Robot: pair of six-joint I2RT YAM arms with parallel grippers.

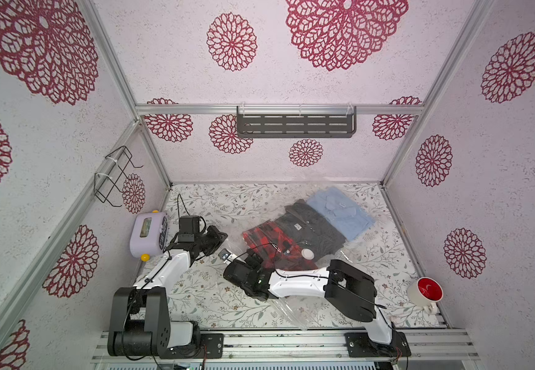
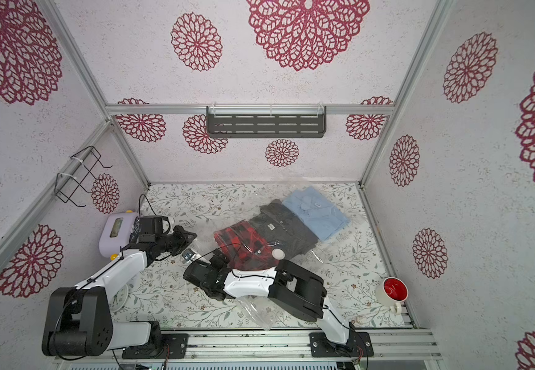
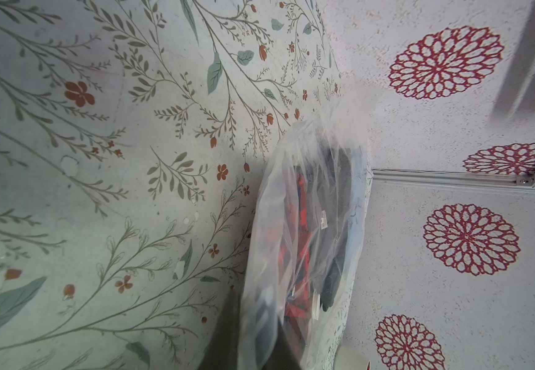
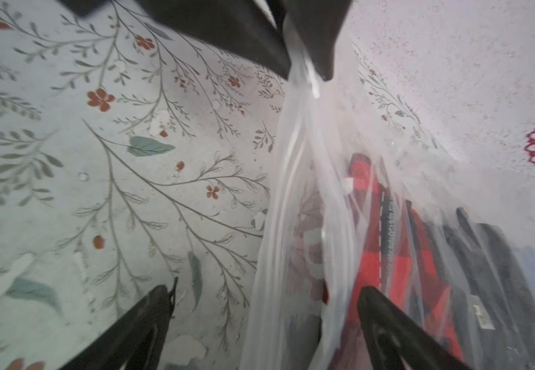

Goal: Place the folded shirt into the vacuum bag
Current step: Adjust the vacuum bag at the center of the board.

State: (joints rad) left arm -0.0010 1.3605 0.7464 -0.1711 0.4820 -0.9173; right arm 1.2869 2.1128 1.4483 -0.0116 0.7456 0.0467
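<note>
A robot test booth dressed like a home is shown; an aluminium frame is lined with walls papered in red flowers; the table is covered in a leafy print; the left arm and the right arm are bolted to a metal rail; a shelf, a wire rack and a mug are seen

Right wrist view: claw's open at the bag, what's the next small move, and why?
Probably close the right claw on the vacuum bag. Its jaws stand open, gripping nothing; the red plaid shirt lies inside the plastic, and the left claw pinches the bag's edge.
</note>
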